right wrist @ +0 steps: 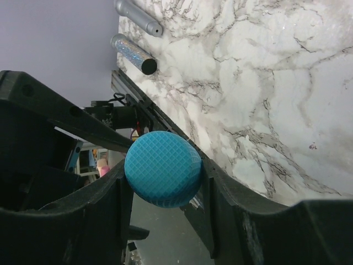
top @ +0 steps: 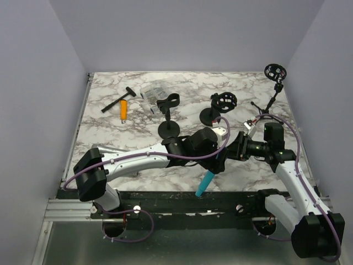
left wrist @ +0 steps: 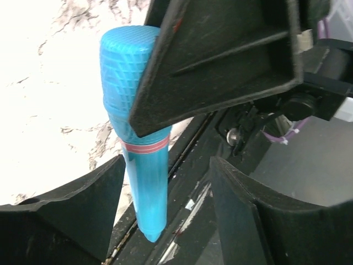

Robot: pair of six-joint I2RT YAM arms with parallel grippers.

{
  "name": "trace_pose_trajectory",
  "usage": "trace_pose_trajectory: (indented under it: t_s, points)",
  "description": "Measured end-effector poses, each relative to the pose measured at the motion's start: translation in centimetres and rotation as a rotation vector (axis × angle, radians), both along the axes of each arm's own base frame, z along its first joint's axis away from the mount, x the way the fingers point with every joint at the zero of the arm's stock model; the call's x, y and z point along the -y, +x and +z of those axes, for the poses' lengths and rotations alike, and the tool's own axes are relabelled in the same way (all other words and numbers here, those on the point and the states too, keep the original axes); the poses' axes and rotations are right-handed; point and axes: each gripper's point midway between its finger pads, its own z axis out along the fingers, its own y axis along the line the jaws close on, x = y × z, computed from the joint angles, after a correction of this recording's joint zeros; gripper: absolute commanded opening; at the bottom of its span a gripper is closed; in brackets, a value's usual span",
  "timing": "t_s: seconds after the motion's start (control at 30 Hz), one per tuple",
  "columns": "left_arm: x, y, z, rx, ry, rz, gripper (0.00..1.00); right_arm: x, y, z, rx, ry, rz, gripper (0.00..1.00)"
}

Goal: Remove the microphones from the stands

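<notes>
The blue microphone (top: 206,183) hangs tilted over the table's near edge, clear of every stand. My right gripper (right wrist: 164,172) is shut on its mesh head (right wrist: 162,168), one finger pressed against each side. My left gripper (left wrist: 168,165) is open around the smooth handle (left wrist: 145,176). The handle lies close to the left finger (left wrist: 83,204), and a gap separates it from the other finger. The right gripper's finger (left wrist: 220,61) covers part of the head in the left wrist view. An empty black clip stand (top: 169,113) is behind on the marble.
Two more black stands with ring mounts stand at the back (top: 223,104) and far right (top: 274,74). A black hammer (top: 117,100), an orange tool (top: 123,109) and a clear bag (top: 154,91) lie at the back left. The right wrist view shows two silver cylinders (right wrist: 134,54) on the marble.
</notes>
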Motion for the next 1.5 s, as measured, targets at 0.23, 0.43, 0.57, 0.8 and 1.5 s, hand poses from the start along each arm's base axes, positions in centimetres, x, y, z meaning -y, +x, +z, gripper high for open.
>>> trace_pose_trajectory:
  t_s: [0.23, 0.43, 0.57, 0.8, 1.5]
  points:
    - [-0.7, 0.7, -1.8, 0.029, 0.067, 0.032, 0.61, -0.2, 0.0, 0.4, 0.009, 0.018, 0.009, 0.01]
    - [-0.9, 0.9, -4.2, 0.028, 0.14, 0.028, 0.3, -0.2, 0.0, 0.5, 0.01, 0.025, 0.017, 0.01]
    - [-0.7, 0.9, -4.0, 0.041, 0.143, 0.012, 0.04, -0.3, 0.0, 0.4, 0.006, 0.025, 0.017, 0.32]
    - [-1.1, 1.1, -4.1, 0.067, 0.154, 0.011, 0.0, -0.2, 0.3, 0.6, -0.002, 0.025, 0.003, 1.0]
    - [-12.3, 3.5, -4.2, -0.049, 0.219, 0.468, 0.0, 0.1, 2.5, 0.1, -0.029, -0.001, -0.069, 1.0]
